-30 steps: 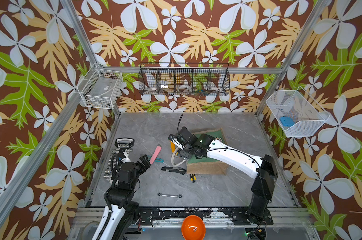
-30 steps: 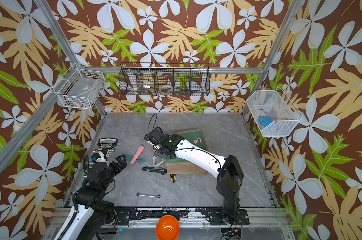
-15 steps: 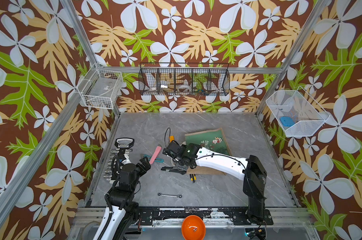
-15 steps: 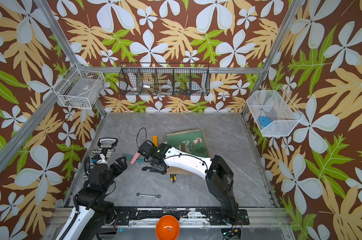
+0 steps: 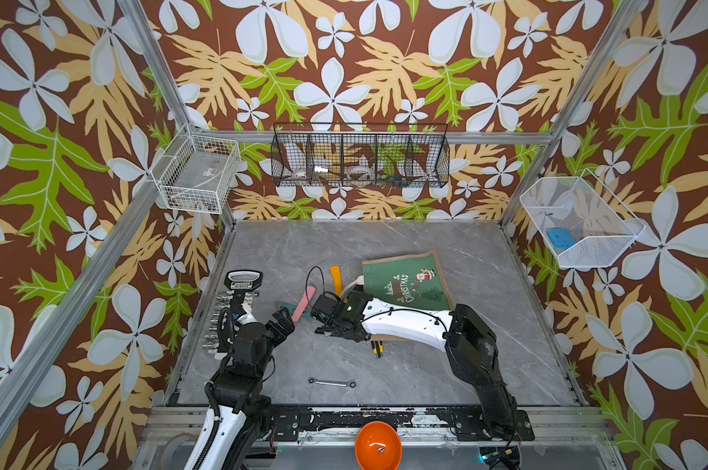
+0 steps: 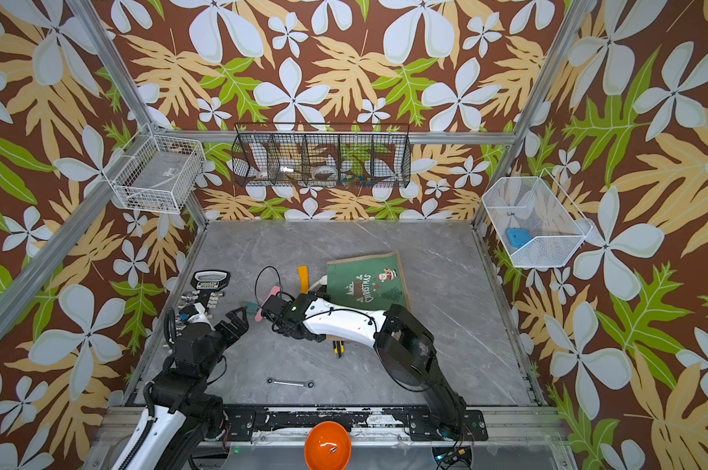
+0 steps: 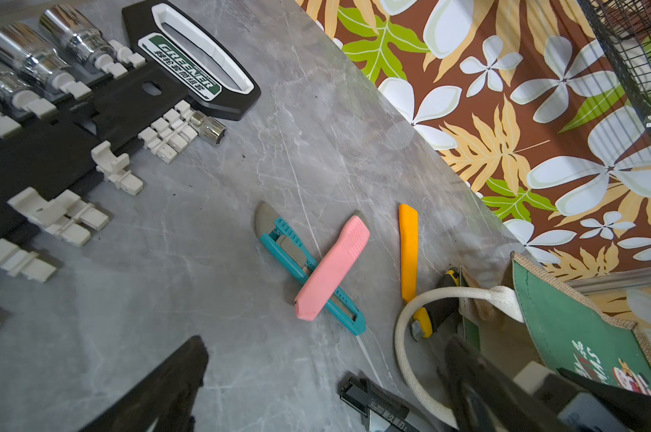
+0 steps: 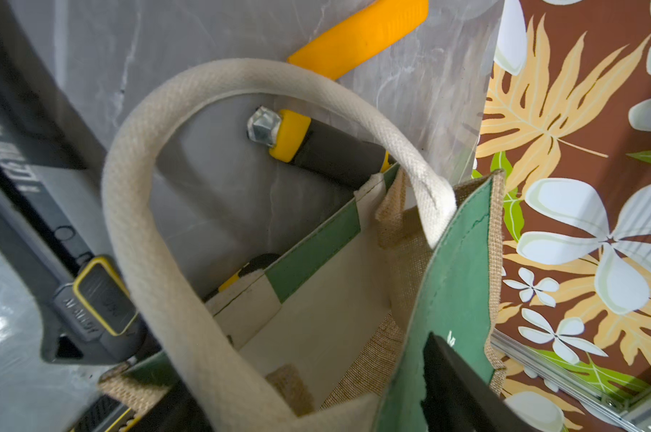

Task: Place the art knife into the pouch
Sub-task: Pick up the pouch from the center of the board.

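Fingers of the right gripper (image 5: pixel 328 327) have come down at the pouch (image 5: pixel 405 280), astride its handle and mouth edge, narrowing; whether they grip anything I cannot tell, while the left gripper (image 5: pixel 284 321) hangs wide open. Judging by that, a grip on the pouch is starting; the art knife (image 8: pixel 92 299), likely this black one with a yellow-edged slider, lies flat just outside the pouch.

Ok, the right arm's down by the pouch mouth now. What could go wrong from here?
1. The white handle loops between the fingers of the right gripper; closing may snag it and drag the pouch.
2. The pink knife lies across the teal knife; lifting either would likely shift the other.
3. The open left gripper sits close beside the right one; a sideways move could bump them.
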`<state>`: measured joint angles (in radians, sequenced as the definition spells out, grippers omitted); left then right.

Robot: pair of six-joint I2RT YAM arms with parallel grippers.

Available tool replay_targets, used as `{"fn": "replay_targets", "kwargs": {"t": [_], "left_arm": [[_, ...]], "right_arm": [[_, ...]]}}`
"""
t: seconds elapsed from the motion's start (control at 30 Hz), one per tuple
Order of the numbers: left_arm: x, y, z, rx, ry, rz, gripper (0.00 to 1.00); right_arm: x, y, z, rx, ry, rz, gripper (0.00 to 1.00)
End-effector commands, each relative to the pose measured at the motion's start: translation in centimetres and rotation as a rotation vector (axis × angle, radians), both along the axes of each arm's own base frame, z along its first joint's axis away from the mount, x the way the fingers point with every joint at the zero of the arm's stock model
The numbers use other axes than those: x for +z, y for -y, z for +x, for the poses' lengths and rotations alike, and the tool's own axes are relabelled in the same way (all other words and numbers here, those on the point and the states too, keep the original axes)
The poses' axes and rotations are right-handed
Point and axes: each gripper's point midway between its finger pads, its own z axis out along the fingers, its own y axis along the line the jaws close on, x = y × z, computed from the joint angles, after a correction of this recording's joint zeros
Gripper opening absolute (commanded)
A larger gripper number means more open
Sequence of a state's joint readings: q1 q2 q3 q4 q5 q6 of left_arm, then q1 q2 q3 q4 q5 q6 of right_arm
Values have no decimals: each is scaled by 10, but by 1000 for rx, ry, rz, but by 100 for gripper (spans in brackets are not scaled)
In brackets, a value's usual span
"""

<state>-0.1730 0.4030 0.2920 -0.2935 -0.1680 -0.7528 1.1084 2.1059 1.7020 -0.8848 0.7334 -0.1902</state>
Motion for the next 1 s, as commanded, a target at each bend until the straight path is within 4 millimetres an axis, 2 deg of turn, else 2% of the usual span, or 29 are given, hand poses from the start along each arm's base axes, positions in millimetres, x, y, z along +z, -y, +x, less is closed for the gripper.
{"fn": "replay_targets", "kwargs": {"t": [0.0,0.03,0.1,0.13,0.23,0.47,0.57,0.7,0.97], "left_arm": [[6,2,3,-13,21,1,100],[6,2,3,-13,20,3,100],[5,1,3,-7,20,5,100],[4,-1,3,1,17,11,100],[4,-5,1,22,10,18,100],[5,-4,2,15,8,19,100],[10,-2,4,2,3,24,100],[25,5,9,-41,13,32,100],[49,30,25,-149,54,-45,100]], "right_arm": [[2,-1,5,-34,49,31,65],[-1,-2,5,-36,49,41,57],[-4,-2,7,-46,54,66,29],[-3,-1,10,-60,65,87,21],[4,2,18,-129,75,190,22],[48,3,28,-200,199,381,0],[67,11,33,-232,272,428,0],[90,23,39,-278,347,537,0],[134,34,49,-313,464,655,0]]}}
